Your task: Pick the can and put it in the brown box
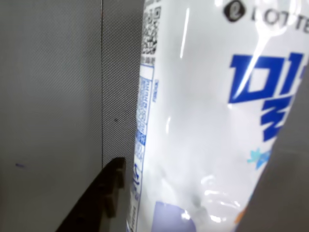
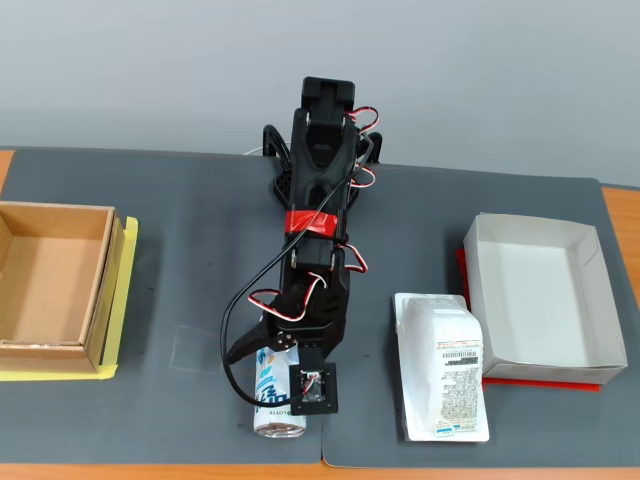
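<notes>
The can (image 2: 268, 385) is white with blue lettering. It lies on the dark mat near the front edge, one silver end toward the fixed camera. My gripper (image 2: 275, 380) reaches down over it, one finger on each side. In the wrist view the can (image 1: 203, 121) fills the right half. The black finger (image 1: 104, 203) sits just left of it, with a thin strip of mat showing between them. Bare grey mat (image 1: 285, 193) is on the can's right. The jaws stand open around the can. The brown box (image 2: 100, 290) sits open-topped at the far left on a yellow sheet.
A white plastic-wrapped packet (image 2: 445, 365) lies right of the gripper. Beyond it a white-grey box (image 2: 590, 345) rests on a red sheet. The arm's base (image 2: 325, 150) stands at the back centre. The mat's front edge runs just below the can.
</notes>
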